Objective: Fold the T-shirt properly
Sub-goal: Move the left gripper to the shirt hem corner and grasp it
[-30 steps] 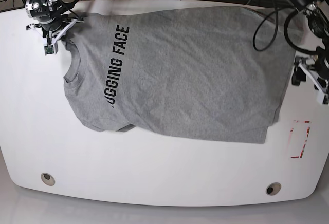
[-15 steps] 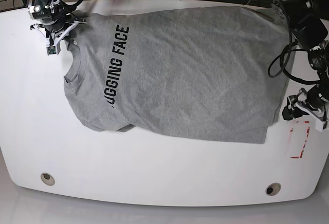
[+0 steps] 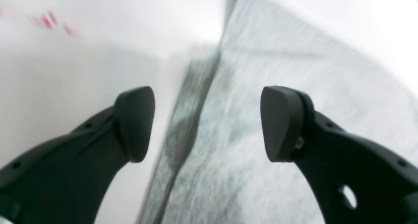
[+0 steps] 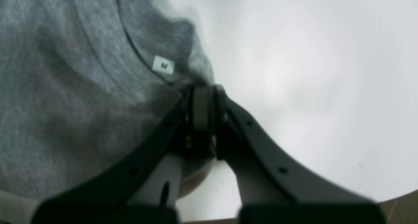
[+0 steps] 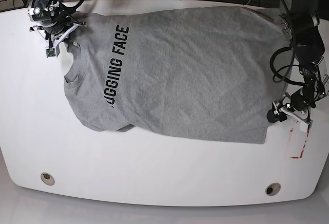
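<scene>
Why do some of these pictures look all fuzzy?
Left wrist view: the T-shirt and table are streaky with blur, while the open left tool looks sharp. Right wrist view: soft focus, table glare. Base view: clear and evenly lit.

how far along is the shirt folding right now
Done: the T-shirt lies on the table with one long fold already made, lettering partly hidden. In hand: the right gripper is shut on the fabric near the collar; the left gripper is open over the hem edge, not gripping. Left: grasping the hem and the remaining folds.
</scene>
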You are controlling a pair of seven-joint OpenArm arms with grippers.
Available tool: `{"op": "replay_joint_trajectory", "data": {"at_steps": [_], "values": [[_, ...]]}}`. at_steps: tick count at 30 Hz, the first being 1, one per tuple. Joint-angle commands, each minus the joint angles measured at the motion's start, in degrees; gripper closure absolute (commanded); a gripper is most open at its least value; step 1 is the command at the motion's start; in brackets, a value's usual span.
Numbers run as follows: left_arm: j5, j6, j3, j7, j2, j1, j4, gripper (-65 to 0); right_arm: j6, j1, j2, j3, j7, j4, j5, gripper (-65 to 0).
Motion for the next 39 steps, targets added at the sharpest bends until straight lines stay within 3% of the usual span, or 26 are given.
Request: {"op": "replay_joint_trajectory", "data": {"at_steps": [1,6,16,19,23,29,39], "values": [[-0.5,-0.3,1.8,-1.6,-0.9,-3.0,-1.4,-47.9,0.0,0.2,0.8,0.4,0.8,0.9,0.5,-0.3],[-0.6,-0.3,4.6,-4.2,-0.6,-4.1,-4.0,-48.1,0.0,0.2,0.8,0.4,0.8,0.9,0.5,-0.3],[-0.6,-0.3,8.4,-4.2,-0.5,-6.2,-7.2,-46.5,0.0,0.2,0.8,0.4,0.8,0.9,0.5,-0.3],[-0.6,-0.3,9.0,-4.2,-0.5,-6.2,-7.3,-38.1,0.0,0.2,0.8,0.4,0.8,0.9,0.5,-0.3],[-0.6,0.1,9.0,-4.3,-0.5,-6.2,-7.6,-20.0,0.0,0.2,0.8,0.4,0.8,1.0,0.5,-0.3],[-0.6,5.7,9.0,-4.3,1.5,-6.0,-7.3,-0.4,0.0,0.2,0.8,0.4,0.8,1.1,0.6,-0.3],[-0.8,4.7,8.6,-4.3,3.1,-6.2,-6.4,0.0,0.0,0.3,0.7,0.4,0.8,1.2,0.6,-0.3]]}}
